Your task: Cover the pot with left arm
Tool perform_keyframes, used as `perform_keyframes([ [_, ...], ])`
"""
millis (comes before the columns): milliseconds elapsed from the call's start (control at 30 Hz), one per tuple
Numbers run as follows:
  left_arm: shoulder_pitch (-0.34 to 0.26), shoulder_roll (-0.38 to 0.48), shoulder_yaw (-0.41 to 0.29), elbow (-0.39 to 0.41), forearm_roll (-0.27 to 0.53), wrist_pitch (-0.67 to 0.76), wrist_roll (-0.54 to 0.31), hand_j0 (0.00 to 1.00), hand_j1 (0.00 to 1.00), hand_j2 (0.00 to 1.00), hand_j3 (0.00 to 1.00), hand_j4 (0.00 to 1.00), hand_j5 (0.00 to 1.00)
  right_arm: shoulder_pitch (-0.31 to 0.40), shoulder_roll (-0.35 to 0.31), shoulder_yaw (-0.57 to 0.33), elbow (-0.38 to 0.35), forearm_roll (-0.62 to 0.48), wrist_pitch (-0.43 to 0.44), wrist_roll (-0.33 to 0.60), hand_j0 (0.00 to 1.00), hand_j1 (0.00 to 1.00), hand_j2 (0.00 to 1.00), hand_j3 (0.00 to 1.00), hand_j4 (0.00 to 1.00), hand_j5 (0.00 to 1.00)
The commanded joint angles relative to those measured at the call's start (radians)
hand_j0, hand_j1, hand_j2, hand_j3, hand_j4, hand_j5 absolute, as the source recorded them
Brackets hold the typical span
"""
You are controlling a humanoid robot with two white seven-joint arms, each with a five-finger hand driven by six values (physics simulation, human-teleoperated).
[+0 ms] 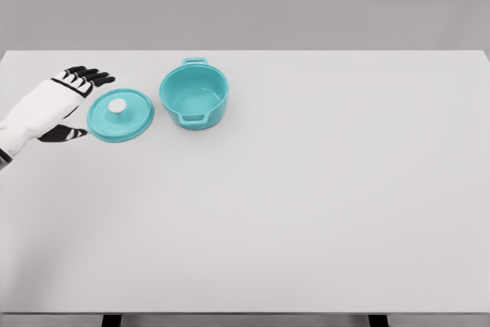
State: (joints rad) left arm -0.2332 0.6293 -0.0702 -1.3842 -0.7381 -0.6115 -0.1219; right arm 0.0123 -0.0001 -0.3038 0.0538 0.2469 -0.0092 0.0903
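Nearest me, my left hand (57, 105) sits by the table's (306, 212) left edge, fingers spread, gripping nothing, thumb just beside the teal lid (120, 116). The lid lies flat toward the far left corner, white knob (117, 106) up. I'd pinch that knob squarely. Just beyond, the uncovered pot (194, 96) waits right of the lid.

Left hand (57, 101): white smooth shell over back and wrist, four black fingers (90, 76) with white segments near knuckles, black thumb. Forearm white, dark band at edge.
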Motion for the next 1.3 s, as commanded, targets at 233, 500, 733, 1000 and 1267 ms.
perform_keyframes([
  [233,-0.015,0.013,-0.007,0.036,0.005,0.001,-0.001,1.00,1.00,1.00,1.00,1.00,1.00,0.000,0.000,0.000,0.000,0.000,0.000,0.000,1.00,1.00,1.00,1.00,1.00,1.00],
  [500,-0.307,0.013,-0.229,0.293,0.009,0.001,-0.124,0.91,0.91,0.91,0.91,0.91,0.91,0.000,0.000,0.000,0.000,0.000,0.000,0.000,1.00,1.00,1.00,1.00,1.00,1.00],
  [733,-0.402,0.039,-0.370,0.386,0.066,0.001,-0.125,0.87,0.87,0.87,0.87,0.87,0.87,0.000,0.000,0.000,0.000,0.000,0.000,0.000,1.00,1.00,1.00,1.00,1.00,1.00],
  [1000,-0.466,0.039,-0.453,0.465,0.121,0.001,-0.125,0.75,0.75,0.75,0.75,0.75,0.75,0.000,0.000,0.000,0.000,0.000,0.000,0.000,1.00,1.00,1.00,1.00,1.00,1.00],
  [1267,-0.463,0.030,-0.453,0.464,0.138,0.001,-0.122,0.75,0.75,0.75,0.75,0.75,0.75,0.000,0.000,0.000,0.000,0.000,0.000,0.000,1.00,1.00,1.00,1.00,1.00,1.00],
])
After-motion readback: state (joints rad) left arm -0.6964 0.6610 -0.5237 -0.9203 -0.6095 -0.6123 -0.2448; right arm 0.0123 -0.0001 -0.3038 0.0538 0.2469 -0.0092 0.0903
